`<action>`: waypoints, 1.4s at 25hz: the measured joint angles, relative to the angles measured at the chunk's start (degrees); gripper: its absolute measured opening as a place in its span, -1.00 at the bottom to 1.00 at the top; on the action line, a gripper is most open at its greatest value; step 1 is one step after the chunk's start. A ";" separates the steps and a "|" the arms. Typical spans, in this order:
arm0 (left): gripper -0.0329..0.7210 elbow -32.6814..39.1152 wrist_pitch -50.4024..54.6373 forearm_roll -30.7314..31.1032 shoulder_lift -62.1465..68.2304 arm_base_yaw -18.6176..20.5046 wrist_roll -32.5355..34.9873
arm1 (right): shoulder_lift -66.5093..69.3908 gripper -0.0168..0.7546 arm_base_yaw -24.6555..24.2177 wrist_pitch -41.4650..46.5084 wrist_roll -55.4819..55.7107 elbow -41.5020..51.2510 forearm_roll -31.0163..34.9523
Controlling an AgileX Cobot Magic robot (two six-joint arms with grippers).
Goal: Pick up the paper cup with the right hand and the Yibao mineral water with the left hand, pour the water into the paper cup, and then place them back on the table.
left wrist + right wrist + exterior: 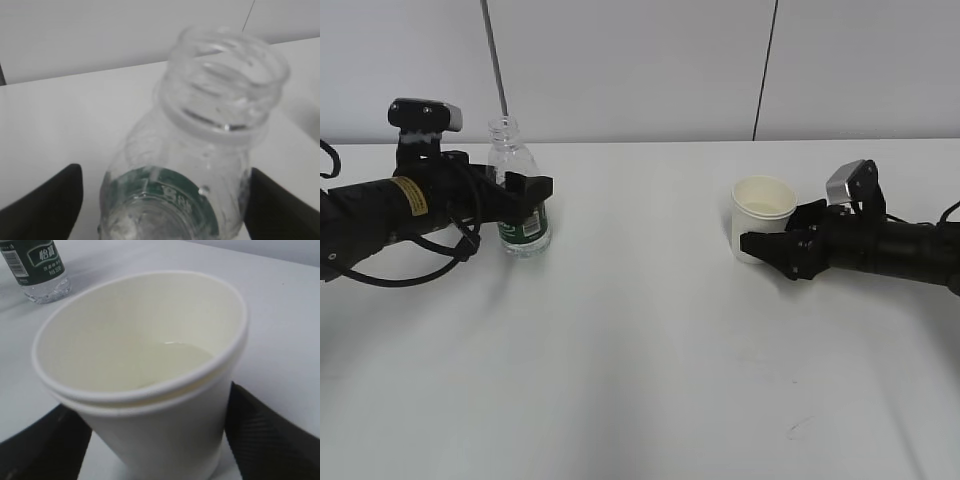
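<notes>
Bottle and cup stand upright on the table (650, 330): Yibao mineral water (520, 190) at frame left between the left hand's (532, 190) spread jaws, paper cup (762, 212) at right between the right hand's (770, 243), grip pressure indeterminable.

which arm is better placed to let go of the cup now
Right. Its pincer brackets the paper cup, which stands on the table holding water. The left pincer is around the bottle.
</notes>
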 joint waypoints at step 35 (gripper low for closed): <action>0.64 0.00 -0.28 -1.57 0.00 0.00 0.00 | -3.26 0.67 -2.49 4.42 6.69 0.00 -6.90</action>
